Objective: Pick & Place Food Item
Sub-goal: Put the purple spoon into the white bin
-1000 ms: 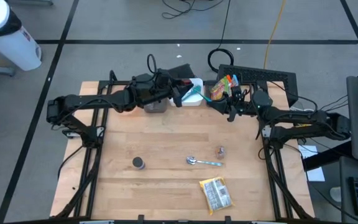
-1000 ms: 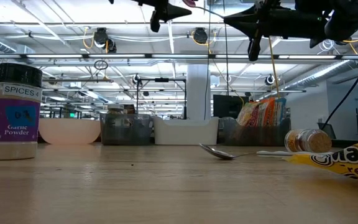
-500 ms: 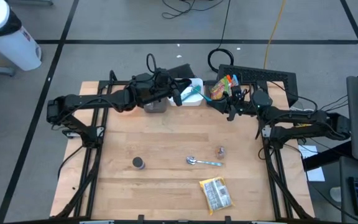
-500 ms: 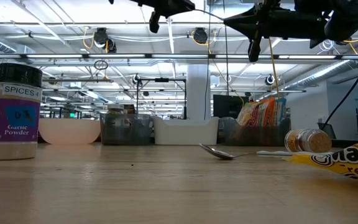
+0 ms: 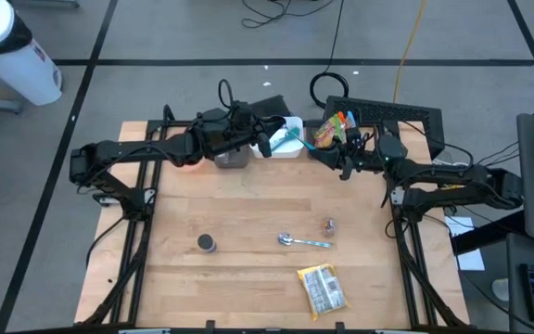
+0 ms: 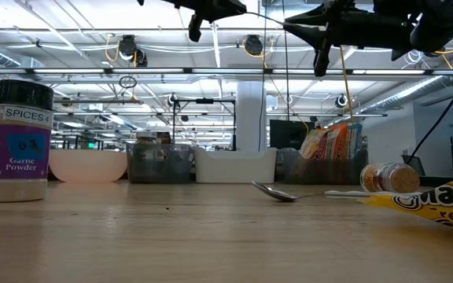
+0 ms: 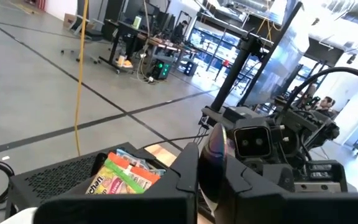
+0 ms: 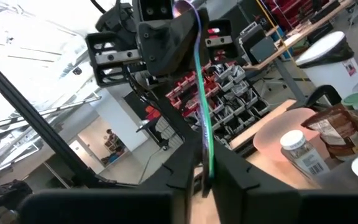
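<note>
Your left gripper [image 5: 269, 141] is raised above the back of the table [image 5: 248, 213], over the row of containers, with its jaws closed on one end of a thin shiny spoon [image 8: 199, 93]. In the left wrist view, the dark, glossy bowl of the spoon sits right between the two fingers.

Your right gripper [image 5: 343, 160] faces it from the other side at about the same height, near the bag of colourful snacks [image 5: 330, 132]. In the right wrist view the spoon's handle shows as a narrow green and purple strip running from the right claw straight up to the left one, so it bridges the gap between them. You cannot tell whether the right claw is clamped on its end or only lies against it.

The spoon hangs in the air, clear of the wood, above the white bin [image 5: 295, 125].

Lower on the table, well apart from both claws, lie a spoon [image 5: 302, 242], a small tipped jar [image 5: 328, 224], a garlic powder jar [image 5: 207, 243] and a yellow snack bag [image 5: 323, 289].
</note>
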You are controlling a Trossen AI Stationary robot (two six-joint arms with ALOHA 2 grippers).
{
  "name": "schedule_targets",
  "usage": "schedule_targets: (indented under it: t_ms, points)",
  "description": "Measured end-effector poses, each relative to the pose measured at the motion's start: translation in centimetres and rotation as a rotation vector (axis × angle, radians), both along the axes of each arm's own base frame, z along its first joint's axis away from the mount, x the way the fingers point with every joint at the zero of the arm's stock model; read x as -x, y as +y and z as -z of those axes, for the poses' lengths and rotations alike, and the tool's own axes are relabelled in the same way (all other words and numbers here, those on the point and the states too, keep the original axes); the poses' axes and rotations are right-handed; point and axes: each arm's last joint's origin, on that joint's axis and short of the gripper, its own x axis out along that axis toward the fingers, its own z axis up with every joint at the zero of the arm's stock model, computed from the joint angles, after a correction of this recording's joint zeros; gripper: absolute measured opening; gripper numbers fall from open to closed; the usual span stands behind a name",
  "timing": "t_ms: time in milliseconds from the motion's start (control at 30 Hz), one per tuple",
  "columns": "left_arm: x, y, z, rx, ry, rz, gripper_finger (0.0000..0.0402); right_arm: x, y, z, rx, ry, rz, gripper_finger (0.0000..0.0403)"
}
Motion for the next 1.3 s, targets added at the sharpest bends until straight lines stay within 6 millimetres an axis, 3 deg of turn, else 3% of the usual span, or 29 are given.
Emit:
schedule_targets:
  t_ms: [333, 467, 567, 700, 867, 1100, 1300]
  points:
    - [0.0, 0.0, 0.5, 0.015, 0.047, 0.001, 0.0013, 1.6, -2.2, -2.1, -0.011, -0.202, 0.095, 0.0151]
    - [0.0, 0.0, 0.9, 0.052, 0.081, -0.024, 0.0013, 1.5, -2.8, -4.7, 0.072, -0.215, 0.061, 0.0179]
    - [0.1, 0.1, 1.1, 0.072, 0.094, -0.069, 0.0013, 0.4, -2.6, -6.9, 0.189, -0.072, 0.023, 0.0186]
    - [0.2, 0.2, 1.3, 0.076, 0.113, -0.124, 0.0013, -0.9, -1.9, -9.4, 0.408, 0.248, 0.06, 0.0184]
    - [0.2, 0.2, 1.3, 0.074, 0.11, -0.14, 0.0013, -3.2, -1.2, -10.6, 0.591, 0.538, 0.136, 0.0182]
    - [0.2, 0.1, 1.3, 0.067, 0.11, -0.173, 0.0013, -6.3, -0.6, -9.5, 0.624, 0.647, 0.182, 0.0189]
    - [0.2, 0.0, 1.2, 0.066, 0.105, -0.169, 0.0013, -7.6, -0.3, -8.4, 0.659, 0.722, 0.267, 0.0186]
